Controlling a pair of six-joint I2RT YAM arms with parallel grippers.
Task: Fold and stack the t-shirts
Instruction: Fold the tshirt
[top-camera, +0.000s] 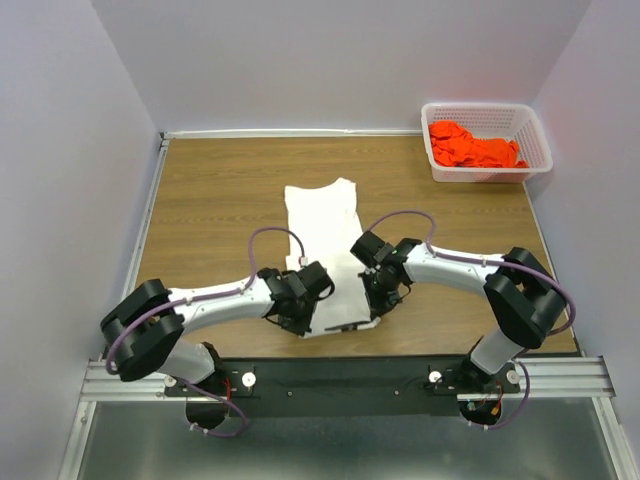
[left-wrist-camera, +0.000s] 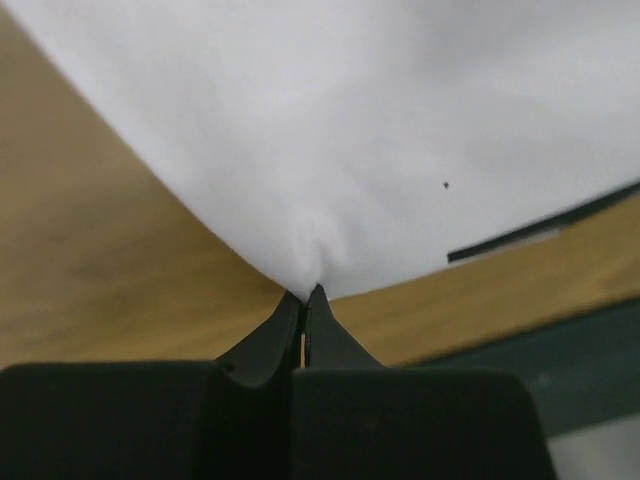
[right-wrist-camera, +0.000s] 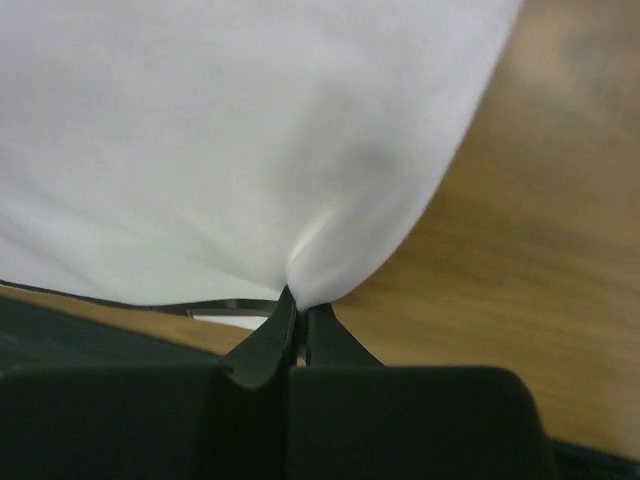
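While the white t-shirt (top-camera: 322, 212) lies as a narrow strip mid-tabletop (top-camera: 210, 200), its near end is pinched on both sides: left fingers (left-wrist-camera: 283, 328) closed on the near-left corner of cloth, right fingers (right-wrist-camera: 268, 345) closed on the near-right corner. Orange-red t-shirt (top-camera: 472, 147) sits bunched in the white lattice basket (top-camera: 541, 150) at the far right corner, well apart
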